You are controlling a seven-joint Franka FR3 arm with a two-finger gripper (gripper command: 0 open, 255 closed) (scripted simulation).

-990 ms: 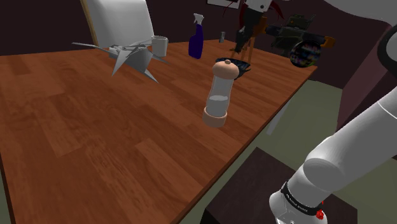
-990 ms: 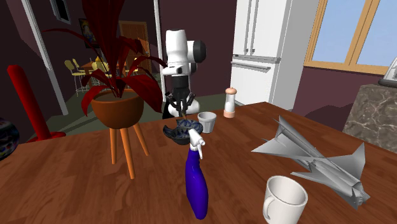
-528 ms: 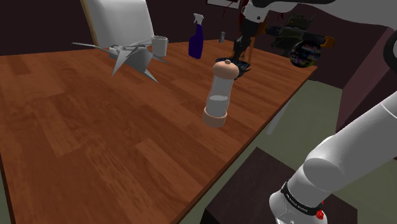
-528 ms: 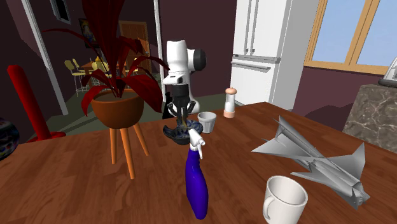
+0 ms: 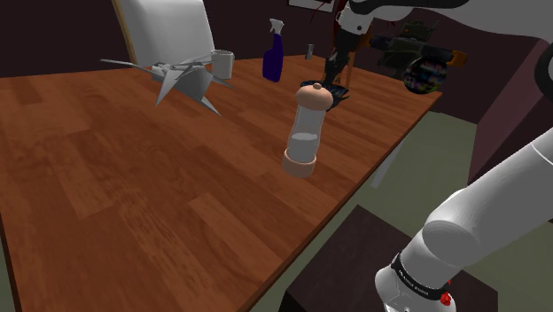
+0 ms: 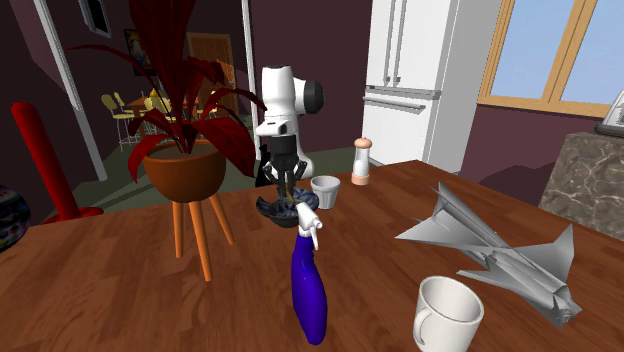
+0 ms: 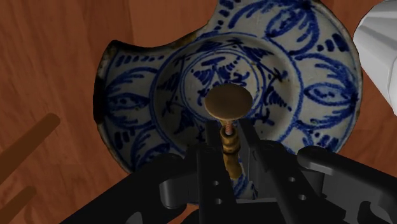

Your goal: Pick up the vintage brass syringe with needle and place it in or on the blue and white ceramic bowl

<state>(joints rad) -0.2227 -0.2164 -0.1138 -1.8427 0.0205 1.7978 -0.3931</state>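
Reddish wooden table (image 5: 133, 177) planks stretch toward a dim far wall. Near the table's far edge sits a blue-and-white patterned ceramic bowl (image 7: 305, 83) beside a white cup (image 7: 382, 44). The black end effector (image 7: 230, 145) pinches a brass syringe (image 7: 229, 105) with a round plunger disc, upright over the bowl's middle.

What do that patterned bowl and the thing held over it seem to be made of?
The bowl looks like glazed ceramic: glossy white with blue painted motifs, rim seemingly chipped. The syringe is probably brass: dull golden-brown metal sheen on its round end and ribbed stem.
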